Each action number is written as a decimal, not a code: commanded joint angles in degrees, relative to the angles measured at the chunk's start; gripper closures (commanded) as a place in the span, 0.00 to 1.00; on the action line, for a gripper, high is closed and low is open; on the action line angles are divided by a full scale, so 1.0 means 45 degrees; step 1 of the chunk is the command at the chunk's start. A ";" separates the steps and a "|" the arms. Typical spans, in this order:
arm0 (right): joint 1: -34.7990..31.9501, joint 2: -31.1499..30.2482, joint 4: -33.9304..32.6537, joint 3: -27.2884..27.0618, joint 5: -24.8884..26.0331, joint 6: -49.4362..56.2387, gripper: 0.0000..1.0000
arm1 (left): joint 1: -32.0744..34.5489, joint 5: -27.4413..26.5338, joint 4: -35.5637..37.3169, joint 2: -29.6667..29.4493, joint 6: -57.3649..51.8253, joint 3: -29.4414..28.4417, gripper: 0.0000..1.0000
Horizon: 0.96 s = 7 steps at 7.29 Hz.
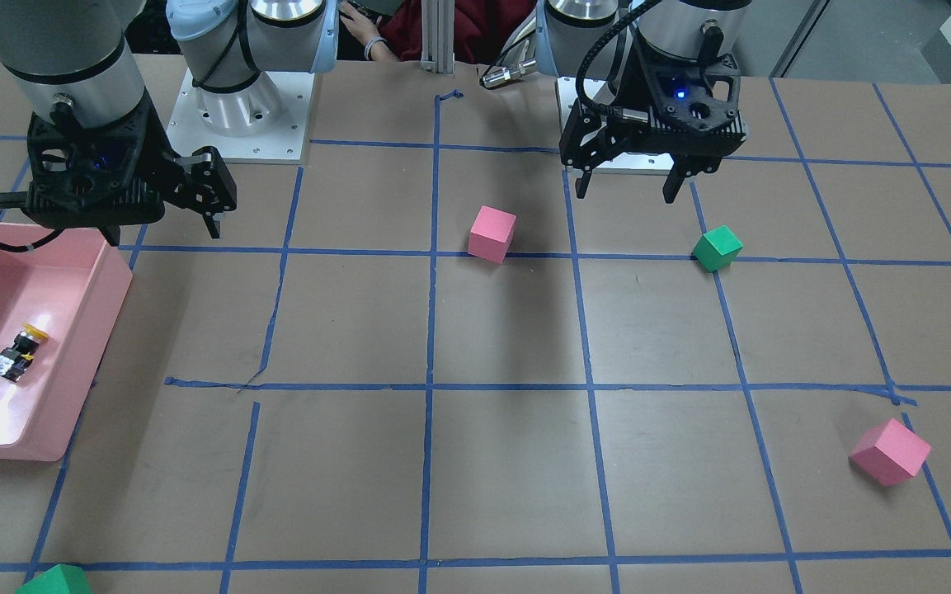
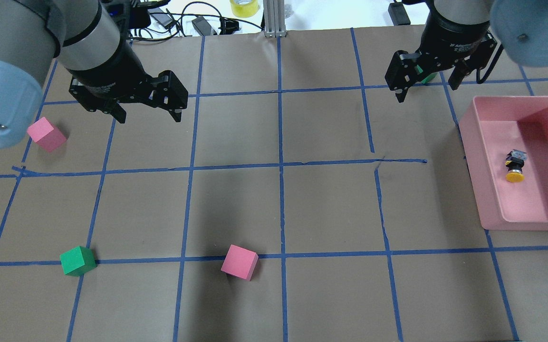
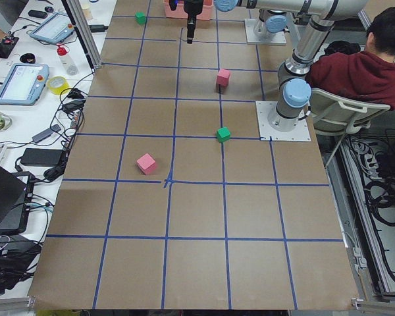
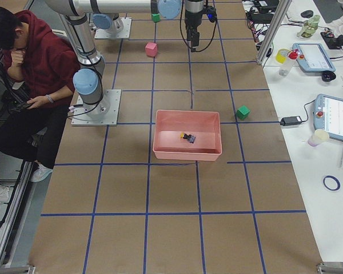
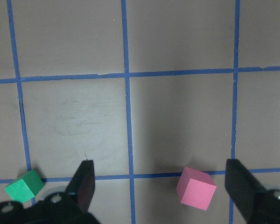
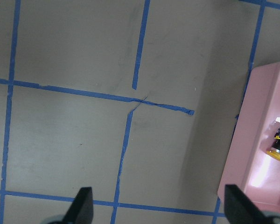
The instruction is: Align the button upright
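Note:
The button [image 2: 514, 166], with a yellow cap, a black body and a metal base, lies on its side inside the pink bin [image 2: 473, 175] at the table's right. It also shows in the front view [image 1: 17, 355] and the right wrist view [image 6: 277, 144]. My right gripper [image 2: 427, 92] is open and empty. It hangs above the table, beyond the bin's far left corner and apart from the button. My left gripper [image 2: 149, 116] is open and empty, high over the left half of the table.
A pink cube [image 2: 239, 262] and a green cube [image 2: 77, 261] sit near the robot's side. Another pink cube [image 2: 46, 134] sits at the far left. A green cube [image 1: 54, 582] lies at the far edge, on the right side. A person sits behind the robot.

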<state>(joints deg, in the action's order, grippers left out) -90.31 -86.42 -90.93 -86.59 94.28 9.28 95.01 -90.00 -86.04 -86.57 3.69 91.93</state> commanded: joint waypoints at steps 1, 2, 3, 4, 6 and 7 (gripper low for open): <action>0.0009 0.0024 0.0011 -0.0015 -0.0014 -0.0012 0.00 | 0.0000 -0.0001 -0.0001 0.0000 0.0000 0.0000 0.00; -0.0010 0.0024 -0.0008 -0.0015 0.0005 -0.0070 0.00 | 0.0000 -0.0001 -0.0001 0.0000 0.0000 0.0000 0.00; 0.0009 0.0024 -0.0047 -0.0015 0.0005 -0.0052 0.00 | 0.0000 -0.0001 -0.0001 0.0000 0.0000 0.0000 0.00; 0.0048 0.0043 -0.0028 -0.0015 -0.0034 -0.0013 0.00 | 0.0000 -0.0001 -0.0020 0.0000 0.0000 0.0000 0.00; 0.0204 0.0044 -0.0028 -0.0015 -0.0053 -0.0012 0.00 | 0.0000 0.0019 -0.0020 0.0000 0.0000 0.0000 0.00; 0.0282 0.0044 -0.0027 -0.0015 -0.0073 -0.0032 0.00 | 0.0000 0.0000 -0.0020 0.0000 0.0000 0.0000 0.00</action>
<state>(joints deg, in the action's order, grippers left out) -89.49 -86.23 -91.08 -86.66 94.06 9.18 95.01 -89.96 -86.13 -86.57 3.69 91.93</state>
